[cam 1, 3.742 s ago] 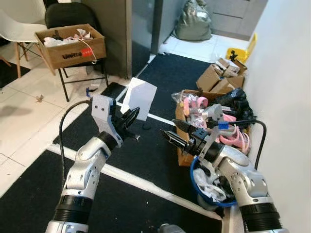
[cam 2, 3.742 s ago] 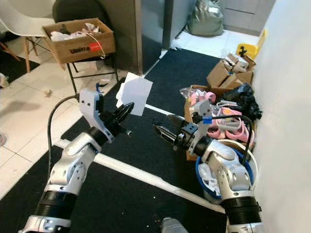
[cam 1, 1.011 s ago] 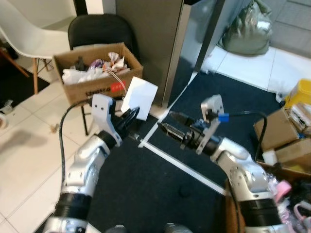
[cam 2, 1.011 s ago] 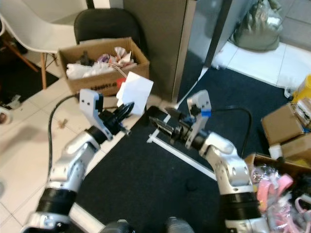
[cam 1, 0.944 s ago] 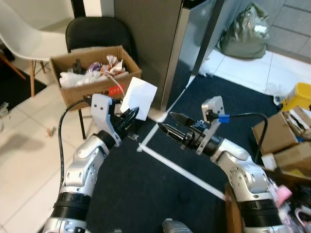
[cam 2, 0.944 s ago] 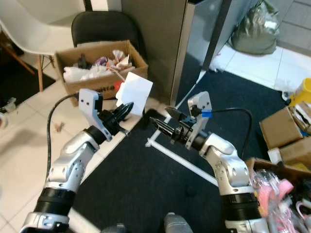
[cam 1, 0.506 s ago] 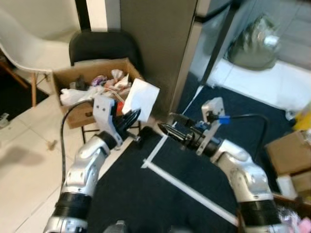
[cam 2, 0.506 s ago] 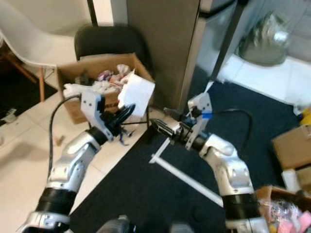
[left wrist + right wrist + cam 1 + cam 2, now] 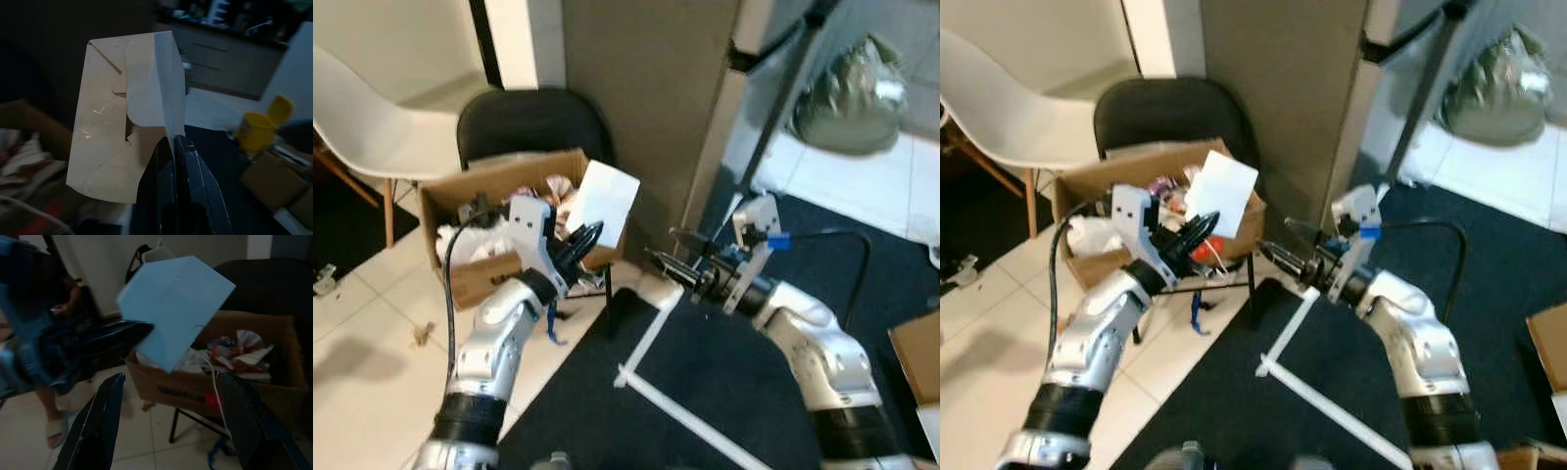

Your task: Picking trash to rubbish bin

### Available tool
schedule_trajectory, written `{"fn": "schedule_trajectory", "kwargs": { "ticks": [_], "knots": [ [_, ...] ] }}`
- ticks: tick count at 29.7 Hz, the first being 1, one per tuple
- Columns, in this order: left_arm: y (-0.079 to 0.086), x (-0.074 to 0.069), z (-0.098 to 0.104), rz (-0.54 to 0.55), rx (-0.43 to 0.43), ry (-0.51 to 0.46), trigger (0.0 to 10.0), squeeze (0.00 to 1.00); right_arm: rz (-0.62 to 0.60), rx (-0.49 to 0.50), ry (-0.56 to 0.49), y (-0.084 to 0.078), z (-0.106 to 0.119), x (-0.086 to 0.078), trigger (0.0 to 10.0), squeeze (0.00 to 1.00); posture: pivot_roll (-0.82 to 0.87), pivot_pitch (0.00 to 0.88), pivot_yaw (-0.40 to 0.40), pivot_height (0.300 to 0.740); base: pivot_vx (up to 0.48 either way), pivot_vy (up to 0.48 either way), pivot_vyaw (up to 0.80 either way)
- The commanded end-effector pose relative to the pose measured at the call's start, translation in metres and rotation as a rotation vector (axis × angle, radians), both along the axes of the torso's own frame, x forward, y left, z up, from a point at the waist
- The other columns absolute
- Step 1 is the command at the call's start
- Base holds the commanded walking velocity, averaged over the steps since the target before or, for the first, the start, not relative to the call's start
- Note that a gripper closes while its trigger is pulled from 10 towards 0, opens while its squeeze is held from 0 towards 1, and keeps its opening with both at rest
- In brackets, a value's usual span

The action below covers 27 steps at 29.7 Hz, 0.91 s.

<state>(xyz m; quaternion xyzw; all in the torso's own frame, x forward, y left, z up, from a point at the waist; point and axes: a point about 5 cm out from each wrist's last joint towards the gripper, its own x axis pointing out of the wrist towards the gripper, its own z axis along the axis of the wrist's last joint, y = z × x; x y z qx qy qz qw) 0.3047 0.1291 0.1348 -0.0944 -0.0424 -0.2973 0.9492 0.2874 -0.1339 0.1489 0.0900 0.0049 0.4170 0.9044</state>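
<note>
While left gripper [image 9: 590,235] pinches paper [image 9: 602,199], cardboard box [image 9: 460,284] sits on chair [image 9: 524,122].

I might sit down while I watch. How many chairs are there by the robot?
2: a black chair with a cardboard box of trash on its seat, and a white chair to its left. Others may be hidden.

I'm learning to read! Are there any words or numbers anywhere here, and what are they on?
Dark print on the front of the brown cardboard box on the black chair: too blurred to read.
Red sticker on that box: no words can be made out.
White folded paper carton pinched by the left gripper: no print shows.
</note>
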Motion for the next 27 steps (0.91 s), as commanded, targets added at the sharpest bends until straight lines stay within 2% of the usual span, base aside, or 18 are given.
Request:
{"fn": "schedule_trajectory", "kwargs": {
  "ticks": [1, 6, 9, 10, 14, 18, 21, 24, 27],
  "knots": [
    [0.009, 0.001, -0.008, 0.035, 0.035, 0.029, 10.0, 0.00, -0.028, -0.035, -0.023, -0.009, 0.002, 0.001, 10.0, 0.00, -0.08, 0.000, -0.018, 0.740, 0.480, 0.000, 0.00],
    [0.018, 0.000, -0.014, 0.072, 0.048, 0.056, 10.0, 0.00, -0.026, -0.050, -0.028, -0.011, 0.001, 0.000, 10.0, 0.00, -0.08, 0.000, -0.017, 0.740, 0.480, 0.000, 0.00],
    [0.028, 0.000, -0.017, 0.106, 0.047, 0.074, 10.0, 0.00, -0.025, -0.054, -0.027, -0.012, 0.001, 0.000, 10.0, 0.00, -0.07, 0.000, -0.023, 0.740, 0.480, 0.000, 0.00],
    [0.038, 0.000, -0.020, 0.143, 0.049, 0.091, 10.0, 0.00, -0.025, -0.056, -0.025, -0.012, 0.000, 0.000, 10.0, 0.00, -0.07, 0.000, -0.023, 0.740, 0.480, 0.000, 0.00],
    [0.049, 0.002, -0.023, 0.187, 0.050, 0.113, 10.0, 0.00, -0.024, -0.059, -0.025, -0.012, 0.000, 0.000, 10.0, 0.00, -0.07, 0.000, -0.024, 0.740, 0.480, 0.000, 0.00],
    [0.062, 0.005, -0.034, 0.273, 0.066, 0.184, 10.0, 0.00, -0.023, -0.062, -0.025, -0.012, -0.001, 0.000, 10.0, 0.00, -0.07, 0.000, -0.024, 0.740, 0.480, 0.000, 0.00],
    [0.069, 0.007, -0.039, 0.323, 0.050, 0.229, 10.0, 0.00, -0.023, -0.064, -0.025, -0.012, -0.001, 0.000, 10.0, 0.00, -0.07, 0.000, -0.027, 0.740, 0.480, 0.000, 0.00],
    [0.084, 0.008, -0.051, 0.440, 0.021, 0.321, 10.0, 0.00, -0.022, -0.067, -0.025, -0.013, -0.002, -0.001, 10.0, 0.00, -0.07, 0.000, -0.028, 0.740, 0.439, 0.000, 0.00],
    [0.088, 0.009, -0.054, 0.473, -0.004, 0.341, 10.0, 0.00, -0.023, -0.068, -0.025, -0.013, -0.002, -0.001, 10.0, 0.00, -0.08, 0.000, -0.027, 0.740, 0.237, 0.000, 0.00]
  ]
}}
